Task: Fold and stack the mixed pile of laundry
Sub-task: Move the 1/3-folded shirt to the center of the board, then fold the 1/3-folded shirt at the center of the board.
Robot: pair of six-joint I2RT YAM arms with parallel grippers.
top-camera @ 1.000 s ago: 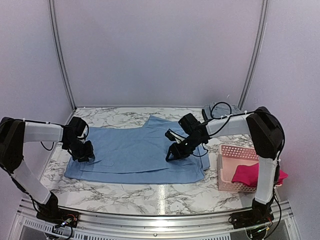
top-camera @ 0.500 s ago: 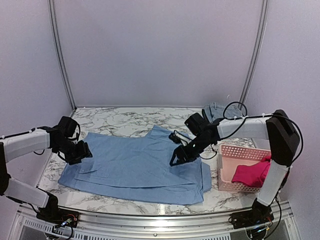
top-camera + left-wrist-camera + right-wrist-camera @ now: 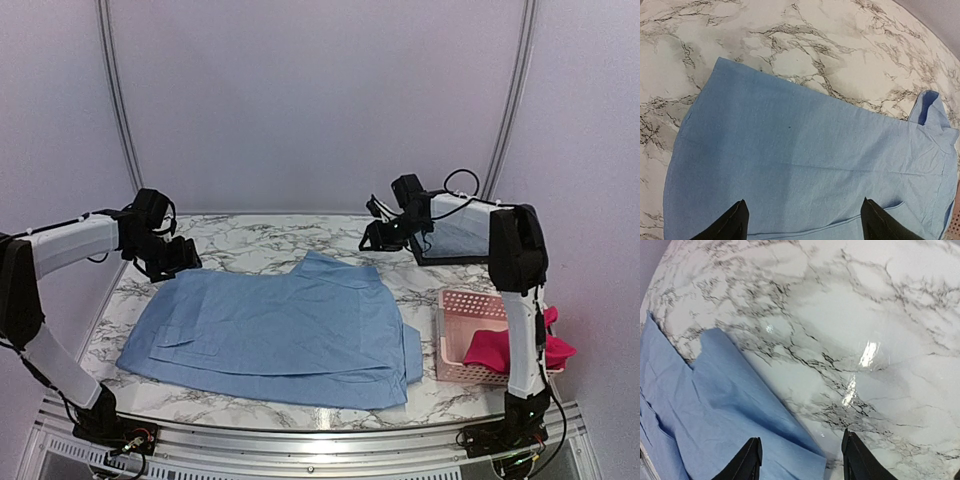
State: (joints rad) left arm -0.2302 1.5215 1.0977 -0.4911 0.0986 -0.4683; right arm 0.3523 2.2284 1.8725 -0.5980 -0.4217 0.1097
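The left pincer point(image 3: 182, 258) hangs released over the far-left part of the marble table point(image 3: 250, 235), its 2 fingers point(image 3: 735, 222) spread wide with nothing between them. The light blue shirt point(image 3: 270, 325) lies flat on the table below and in front of this pincer; in its wrist view the cloth point(image 3: 805, 160) fills the space under the fingertips, with bare marble beyond the cloth's far edge. The right pincer point(image 3: 378, 238) is released too, its 2 fingers point(image 3: 751, 460) apart and empty. It hovers over bare marble, with a pointed corner of the shirt point(image 3: 700, 415) below it on its left-finger side, not touched. The magenta-red garment point(image 3: 500, 350) sits crumpled in the pink lattice basket point(image 3: 452, 300), well apart from the right pincer and nearer that arm's base, with cloth spilling over the basket's right rim
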